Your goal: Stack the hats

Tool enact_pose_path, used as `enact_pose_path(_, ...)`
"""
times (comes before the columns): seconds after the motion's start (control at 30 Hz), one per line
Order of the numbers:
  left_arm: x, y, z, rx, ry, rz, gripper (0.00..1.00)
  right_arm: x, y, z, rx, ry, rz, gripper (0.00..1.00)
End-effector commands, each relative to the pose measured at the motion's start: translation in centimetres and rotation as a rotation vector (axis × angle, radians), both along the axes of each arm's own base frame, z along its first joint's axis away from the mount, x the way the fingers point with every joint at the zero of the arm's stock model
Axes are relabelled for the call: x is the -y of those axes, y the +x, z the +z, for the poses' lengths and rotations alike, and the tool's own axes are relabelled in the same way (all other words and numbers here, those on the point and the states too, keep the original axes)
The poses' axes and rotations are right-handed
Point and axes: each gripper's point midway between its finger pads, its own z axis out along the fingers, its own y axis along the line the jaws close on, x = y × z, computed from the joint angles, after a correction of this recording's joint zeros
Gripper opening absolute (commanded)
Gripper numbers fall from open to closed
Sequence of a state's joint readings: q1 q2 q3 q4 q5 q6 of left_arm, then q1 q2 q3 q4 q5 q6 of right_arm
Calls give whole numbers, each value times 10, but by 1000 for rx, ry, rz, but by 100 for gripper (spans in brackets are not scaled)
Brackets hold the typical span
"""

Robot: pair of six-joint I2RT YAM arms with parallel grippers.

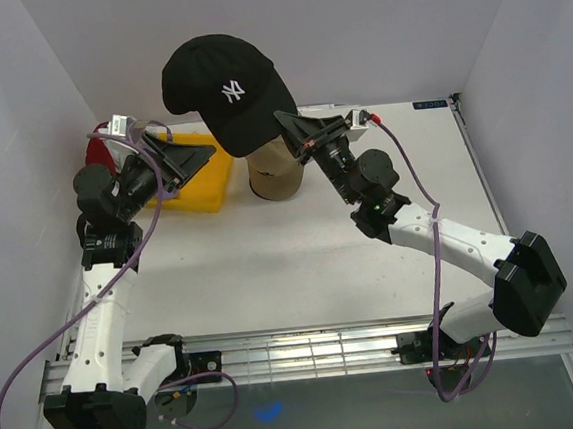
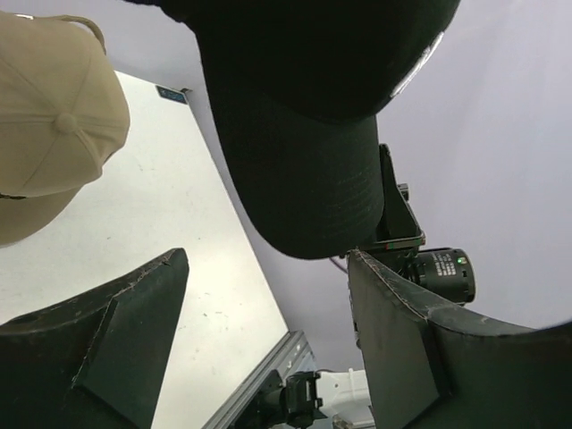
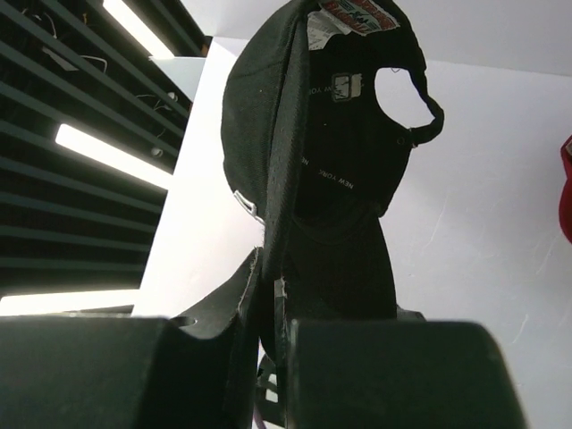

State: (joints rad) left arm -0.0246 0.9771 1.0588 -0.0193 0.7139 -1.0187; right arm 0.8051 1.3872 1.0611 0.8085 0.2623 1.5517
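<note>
A black hat with a white NY logo hangs in the air, with my right gripper shut on its brim. The right wrist view looks into the underside of this black hat, its brim pinched at my right gripper. Just below it a beige hat rests on the table. My left gripper is open and empty, left of both hats. Its wrist view shows the black hat's brim just above my left gripper and the beige hat at the upper left.
A flat yellow tray lies under my left gripper at the back left. Something red shows behind the left arm, and a red hat's edge appears in the right wrist view. White walls close in the table's sides and back.
</note>
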Motion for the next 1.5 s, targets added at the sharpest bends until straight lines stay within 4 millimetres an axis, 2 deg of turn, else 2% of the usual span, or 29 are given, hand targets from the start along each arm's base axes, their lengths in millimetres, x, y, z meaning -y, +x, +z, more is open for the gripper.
enact_pose_path(0.0, 5, -7, 16, 83, -50, -42, 83, 13, -11, 28, 37, 160, 15, 8)
enact_pose_path(0.27, 18, -6, 37, 190, -96, -74, 83, -7, -22, 20, -1, 185, 76, 8)
enact_pose_path(0.37, 36, -6, 41, 201, -101, -118, 82, -10, -23, 16, -11, 201, 87, 8)
enact_pose_path(0.47, 45, -3, 41, 199, -100, -137, 79, -13, -25, 14, -20, 218, 104, 8)
enact_pose_path(0.57, 44, -3, 46, 199, -115, -133, 65, -12, -27, 10, -25, 206, 97, 8)
enact_pose_path(0.6, 44, -4, 47, 199, -118, -135, 52, -9, -27, 9, -25, 201, 90, 8)
enact_pose_path(0.7, 45, -4, 55, 201, -131, -146, 32, -8, -29, 0, -21, 166, 78, 8)
enact_pose_path(0.73, 45, -5, 60, 206, -135, -151, 20, -9, -30, -3, -21, 145, 82, 8)
enact_pose_path(0.8, 47, -5, 63, 203, -139, -165, 11, -9, -33, -9, -5, 100, 72, 8)
enact_pose_path(0.83, 48, -6, 64, 203, -137, -179, 1, -12, -35, -13, -2, 72, 82, 8)
enact_pose_path(0.87, 49, -6, 68, 207, -139, -186, 0, -15, -36, -22, 1, 9, 75, 9)
enact_pose_path(0.9, 50, -5, 68, 202, -140, -191, 0, -13, -39, -21, 17, -25, 67, 13)
enact_pose_path(0.93, 50, -6, 69, 206, -138, -197, 0, -14, -41, -25, 18, -74, 67, 26)
enact_pose_path(0.97, 52, -9, 70, 210, -132, -214, 0, -20, -37, -51, -47, -192, 69, 33)
enact_pose_path(1.0, 52, -9, 69, 208, -127, -221, 0, -18, -40, -48, -22, -262, 52, 40)
enact_pose_path(1.03, 51, -6, 60, 164, -106, -222, 0, -16, -39, -58, -42, -317, 47, 53)
enact_pose_path(1.07, 50, -5, 59, 153, -96, -222, 0, -12, -39, -65, -41, -364, 32, 57)
enact_pose_path(1.13, 47, -3, 51, 107, -96, -240, 0, 3, -35, -93, -87, -541, -8, 70)
enact_pose_path(1.17, 48, -5, 47, 96, -88, -271, 0, 12, -36, -97, -94, -581, -15, 72)
enact_pose_path(1.2, 47, -3, 44, 87, -85, -278, 0, 24, -31, -118, -106, -672, -38, 73)
enact_pose_path(1.23, 46, -2, 43, 85, -81, -284, 0, 32, -31, -123, -111, -703, -54, 74)
enact_pose_path(1.27, 47, -1, 42, 81, -77, -296, 0, 47, -28, -119, -104, -717, -94, 75)
enact_pose_path(1.3, 48, -4, 44, 85, -71, -320, 0, 57, -27, -125, -111, -756, -114, 75)
enact_pose_path(1.37, 51, -2, 43, 77, -69, -346, 0, 78, -20, -113, -71, -820, -191, 77)
enact_pose_path(1.4, 52, -5, 45, 84, -61, -373, 0, 82, -19, -113, -63, -860, -191, 78)
enact_pose_path(1.43, 52, -2, 43, 70, -62, -382, 0, 89, -16, -94, -15, -901, -220, 78)
enact_pose_path(1.47, 52, -1, 43, 66, -62, -392, 0, 95, -6, -93, -19, -941, -243, 79)
